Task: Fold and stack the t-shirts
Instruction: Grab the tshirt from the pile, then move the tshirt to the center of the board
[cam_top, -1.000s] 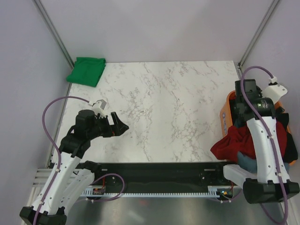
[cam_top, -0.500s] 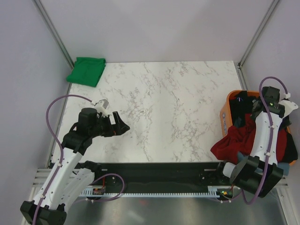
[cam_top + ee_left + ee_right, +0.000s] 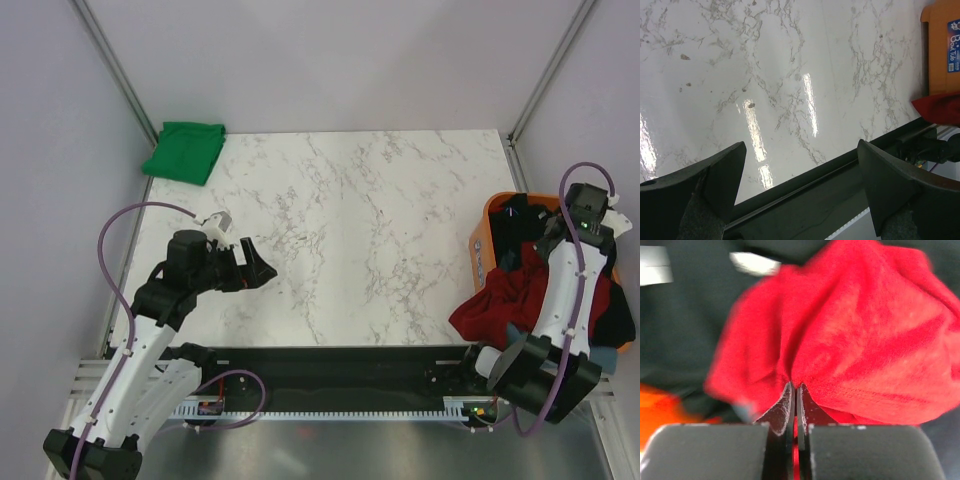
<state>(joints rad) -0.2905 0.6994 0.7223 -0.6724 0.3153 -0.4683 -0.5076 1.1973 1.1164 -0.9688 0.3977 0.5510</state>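
In the orange basket (image 3: 482,245) at the table's right edge, the dark red t-shirt (image 3: 855,330) lies heaped over darker garments, spilling over the near rim. The right gripper (image 3: 795,390) is pinched tight on a ridge of it (the cloth hangs straight ahead of the fingers, so a lift looks next). The left gripper (image 3: 801,146), jaws wide apart, hovers well away over the table (image 3: 350,220), far from the green t-shirt (image 3: 185,150).

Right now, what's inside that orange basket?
The basket holds a dark red t-shirt spilling out and black cloth; the right end effector pinches the red one. Anything underneath is covered.
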